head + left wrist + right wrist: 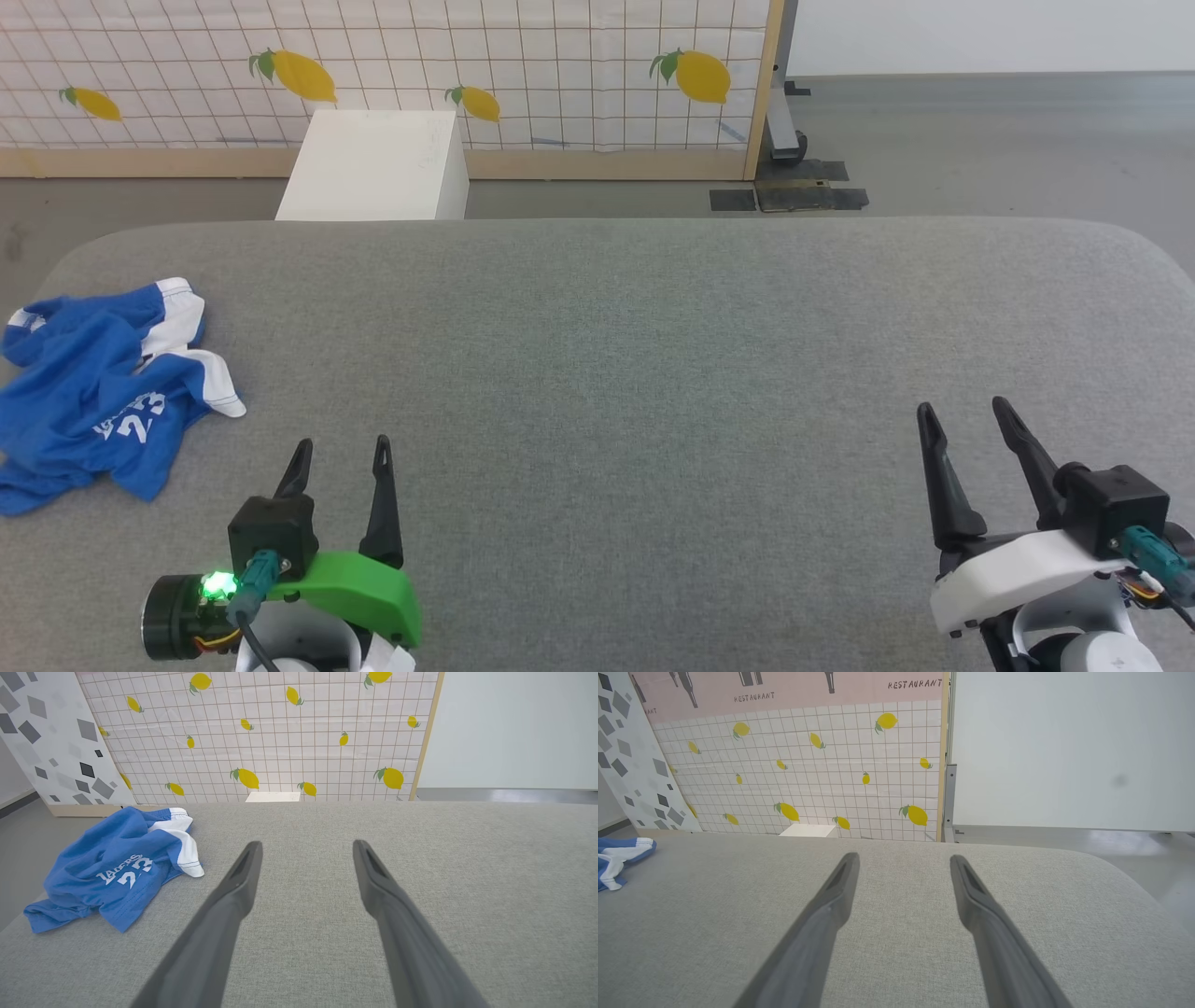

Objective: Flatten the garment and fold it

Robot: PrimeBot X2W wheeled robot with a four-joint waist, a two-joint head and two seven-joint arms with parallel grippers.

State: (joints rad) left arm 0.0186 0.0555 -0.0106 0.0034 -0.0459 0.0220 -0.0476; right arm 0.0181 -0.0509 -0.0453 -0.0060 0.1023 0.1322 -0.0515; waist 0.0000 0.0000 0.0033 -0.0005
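1. Garment: crumpled at the far-left edge of the grey table, not yet flattened or folded.
2. Left gripper: spread wide, empty, over the table's near-left; likely poised for a first grab.
3. Right gripper: likewise spread, empty, over the table's near-right.

"23" on the garment, "RESTAURANT" on pink banner

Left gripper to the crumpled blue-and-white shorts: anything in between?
Nothing: only bare grey fabric tabletop lies between the open left gripper and the crumpled bright blue shorts with white trim, clear in the head view and left wrist view.
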